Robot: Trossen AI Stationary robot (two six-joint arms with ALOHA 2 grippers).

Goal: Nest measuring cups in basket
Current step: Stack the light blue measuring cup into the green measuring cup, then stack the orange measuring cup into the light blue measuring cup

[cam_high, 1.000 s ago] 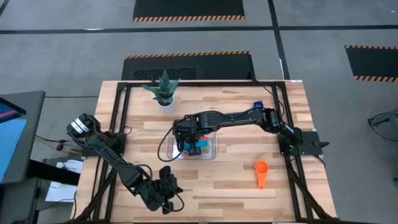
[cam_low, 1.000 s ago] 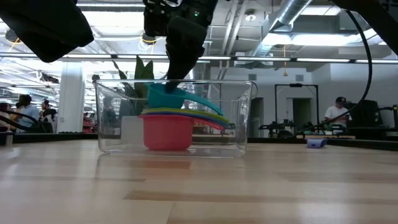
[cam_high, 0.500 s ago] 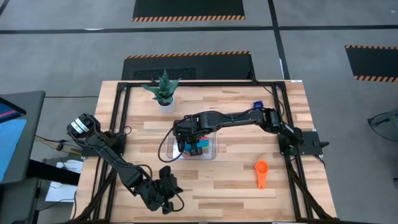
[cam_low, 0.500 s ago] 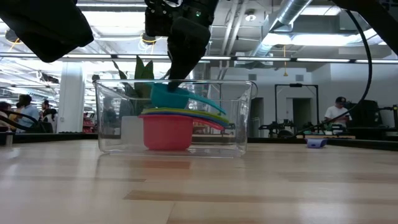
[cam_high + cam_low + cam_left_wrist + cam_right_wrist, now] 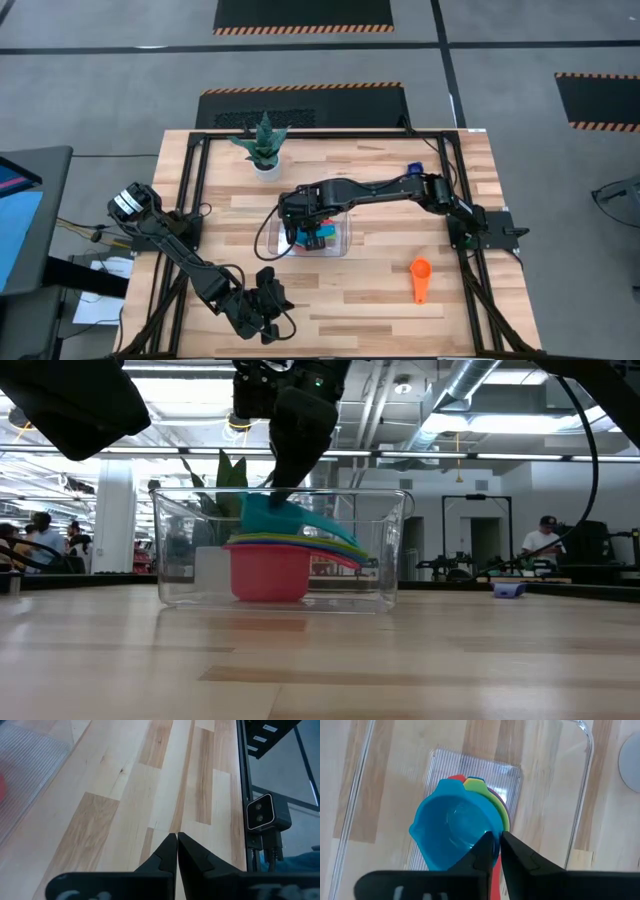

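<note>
I log clear ribbed-bottom plastic basket [image 5: 385, 550]; stack inside: red measuring cup [image 5: 268, 572] lowest, then yellow, green rims, light blue round plastic measuring cup [image 5: 452, 832] on top. Orange plastic measuring cup [image 5: 420, 276] on pale striped wood table [image 5: 380, 300]. Dark blue cup [image 5: 414, 168] at far edge. White pot, green plant [image 5: 262, 140].

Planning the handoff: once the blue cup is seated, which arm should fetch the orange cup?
Right. The orange cup lies on the right arm's side. The right pincer, now gripping the blue cup in the basket, is nearer than the left pincer.
</note>
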